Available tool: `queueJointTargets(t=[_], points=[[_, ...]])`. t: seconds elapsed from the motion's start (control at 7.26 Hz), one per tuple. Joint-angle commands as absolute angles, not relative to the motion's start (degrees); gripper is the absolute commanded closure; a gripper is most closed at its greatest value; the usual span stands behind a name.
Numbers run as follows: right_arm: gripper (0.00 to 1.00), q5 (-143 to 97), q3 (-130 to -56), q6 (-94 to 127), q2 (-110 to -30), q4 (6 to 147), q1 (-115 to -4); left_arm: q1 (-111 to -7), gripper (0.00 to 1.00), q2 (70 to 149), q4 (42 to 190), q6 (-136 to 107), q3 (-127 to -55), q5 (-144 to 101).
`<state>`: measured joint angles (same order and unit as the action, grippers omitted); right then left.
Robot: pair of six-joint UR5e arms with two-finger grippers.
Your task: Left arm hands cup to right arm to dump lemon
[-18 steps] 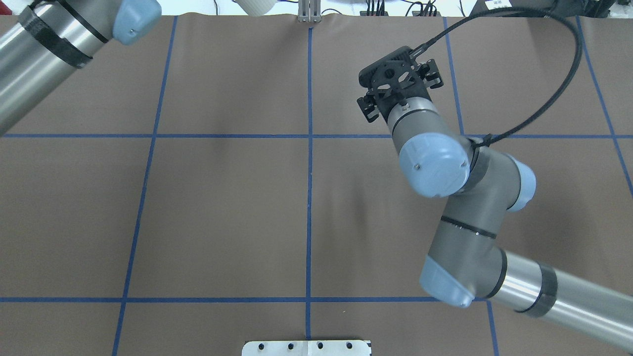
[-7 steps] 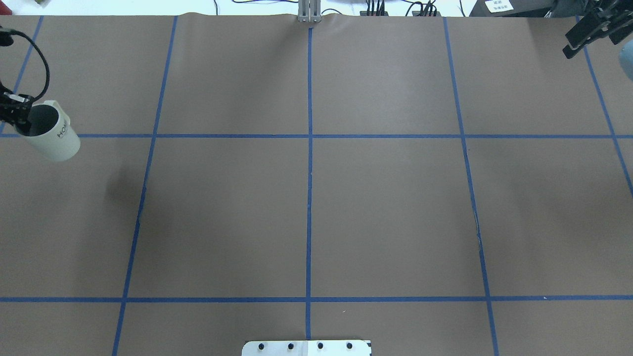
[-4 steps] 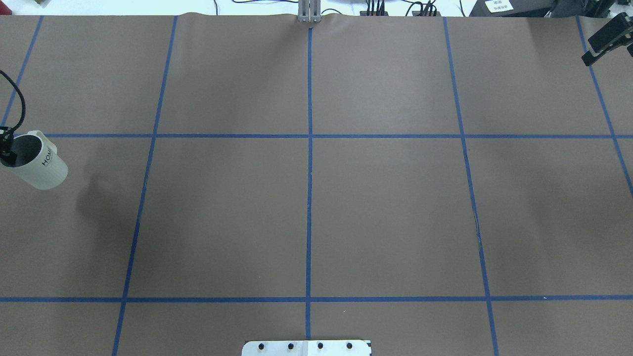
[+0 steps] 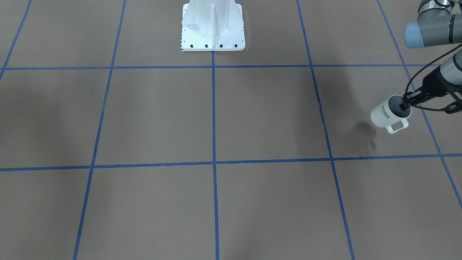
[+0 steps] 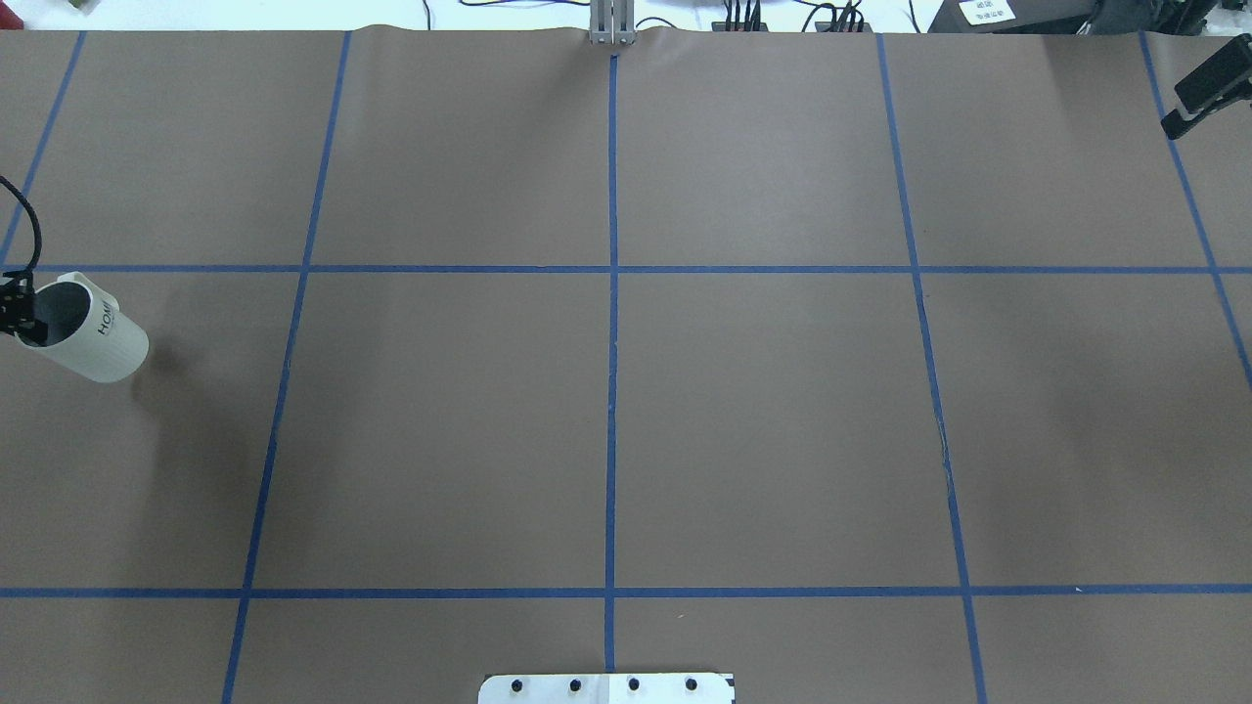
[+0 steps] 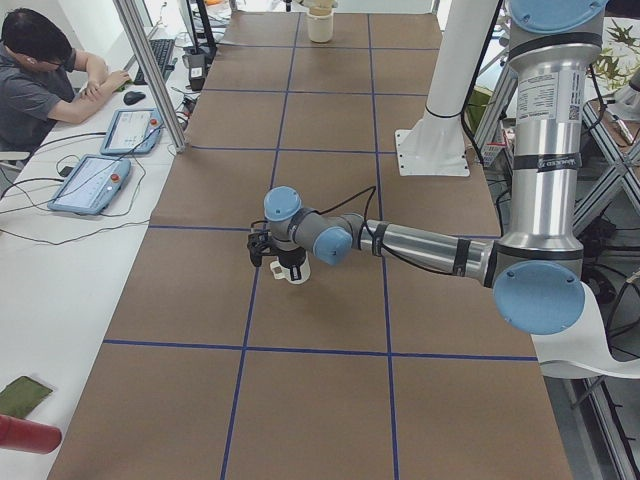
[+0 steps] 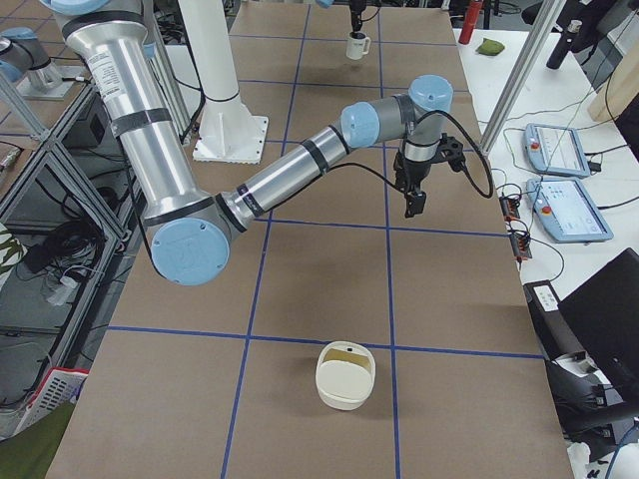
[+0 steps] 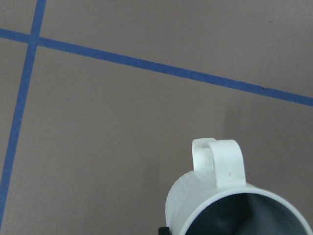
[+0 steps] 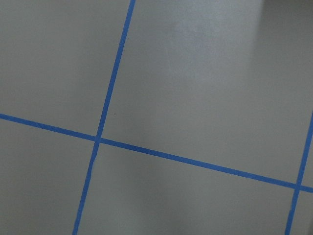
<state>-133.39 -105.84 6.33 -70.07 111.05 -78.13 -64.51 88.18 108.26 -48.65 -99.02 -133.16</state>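
The cream-white cup point(image 5: 93, 342) with "HOME" lettering hangs tilted at the table's far left edge in the overhead view. My left gripper point(image 5: 14, 311) is shut on its rim. In the front-facing view one finger reaches inside the cup point(image 4: 387, 115), held by the left gripper point(image 4: 404, 105) a little above the table. The left wrist view shows the cup's point(image 8: 215, 196) handle and grey inside. The lemon is not in sight. My right gripper point(image 7: 410, 205) points down over the table's other end. It shows only in part in the overhead view point(image 5: 1205, 90), but it is open.
A cream basket-like container point(image 7: 344, 377) stands on the brown paper near the table's right end, also seen far off in the exterior left view point(image 6: 320, 22). The robot's white base point(image 4: 213, 25) stands at mid-table. An operator point(image 6: 40, 85) sits at a side desk.
The left gripper has carried the cup toward the robot's side along the left edge, lower and more tilted. The right gripper has slid further out of the overhead view's right edge.
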Motion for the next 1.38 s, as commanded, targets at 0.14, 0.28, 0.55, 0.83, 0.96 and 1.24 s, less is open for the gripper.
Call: queueJointTargets(t=[0.14,0.28,0.55,0.83,0.96,1.24], points=[[0.0,-132.9,-107.4,6.42,-71.46,110.39,-78.13,-61.17,0.83,87.8,108.2,-50.45,-99.05,-131.66],[0.0,-132.8,-107.32,6.42,-71.46,110.39,-78.13,-61.08,0.28,87.37,108.19,-50.19,-99.4,-130.62],[0.0,-130.97,-107.49,7.2,-71.89,110.3,-78.05,-61.08,0.0,84.56,108.2,-49.66,-102.64,-128.58],[0.0,-127.8,-107.23,7.21,-74.61,110.3,-78.05,-61.96,0.0,84.55,108.02,-49.48,-105.72,-129.19],[0.0,-127.71,-106.88,7.21,-74.97,110.3,-77.96,-63.79,0.0,84.81,107.93,-47.13,-106.43,-129.2],[0.0,-127.79,-104.95,6.42,-74.97,110.3,-78.05,-70.9,0.0,88.65,97.72,-28.41,-105.56,-128.68]])
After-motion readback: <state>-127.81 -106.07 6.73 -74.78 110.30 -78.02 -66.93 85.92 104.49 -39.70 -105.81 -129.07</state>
